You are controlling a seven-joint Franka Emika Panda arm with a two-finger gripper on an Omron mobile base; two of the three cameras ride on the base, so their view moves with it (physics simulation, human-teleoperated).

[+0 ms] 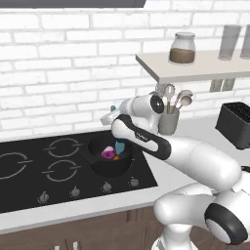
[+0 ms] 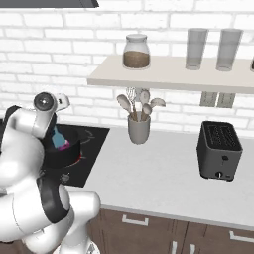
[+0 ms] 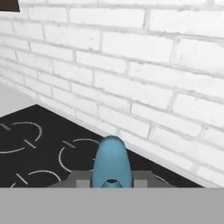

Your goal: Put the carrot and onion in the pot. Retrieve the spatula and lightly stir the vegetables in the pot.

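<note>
A careless sweep risks flicking the small orange carrot piece (image 1: 116,157) or the round magenta onion (image 1: 108,153) over the low rim of the black round pot (image 1: 97,163), on the hob's right near burner. The gripper (image 3: 112,183) pinches the slim light-blue spatula (image 3: 112,162), blade (image 1: 119,147) dipped among the vegetables.

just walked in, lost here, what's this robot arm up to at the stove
The white arm is reaching over the black pot on the cooktop. The purple onion and the orange carrot already lie inside the pot. The pincer is shut on the light-blue spatula, whose blade end pokes down into the pot beside the vegetables. So the loading looks done and this is the stirring stage. A grey utensil cup with spoons stands on the counter beside the cooktop.
</note>
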